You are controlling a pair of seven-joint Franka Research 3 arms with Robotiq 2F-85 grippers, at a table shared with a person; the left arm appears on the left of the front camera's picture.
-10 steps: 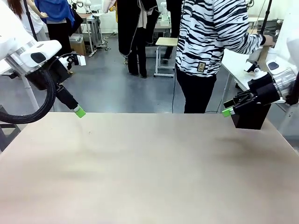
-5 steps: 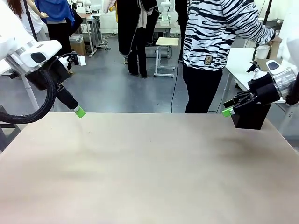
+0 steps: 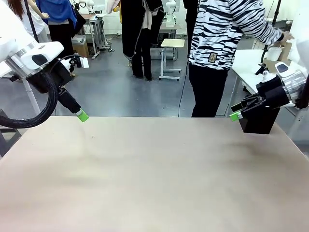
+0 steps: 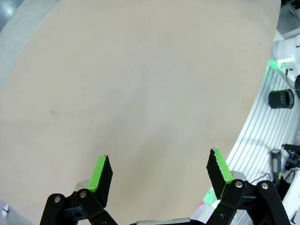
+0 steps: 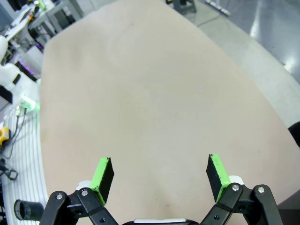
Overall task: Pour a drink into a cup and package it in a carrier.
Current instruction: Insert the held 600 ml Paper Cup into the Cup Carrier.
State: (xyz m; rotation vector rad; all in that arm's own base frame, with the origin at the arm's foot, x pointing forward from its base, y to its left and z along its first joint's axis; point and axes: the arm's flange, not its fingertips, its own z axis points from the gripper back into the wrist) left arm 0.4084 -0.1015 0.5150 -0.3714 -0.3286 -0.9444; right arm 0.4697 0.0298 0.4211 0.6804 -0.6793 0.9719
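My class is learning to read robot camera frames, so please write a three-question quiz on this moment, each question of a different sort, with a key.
1. True or false: the left hand is shut on a cup.
2. Multiple choice: the black box stands at the table's A) near left corner, B) middle, C) far right edge.
3. Short answer: what is the person in the striped top reaching toward?

Key:
1. False. Its green pads stand wide apart over bare table, with nothing between them.
2. C, just behind the right hand, which is open too in its wrist view.
3. A side table off to the right, away from the robot's table.
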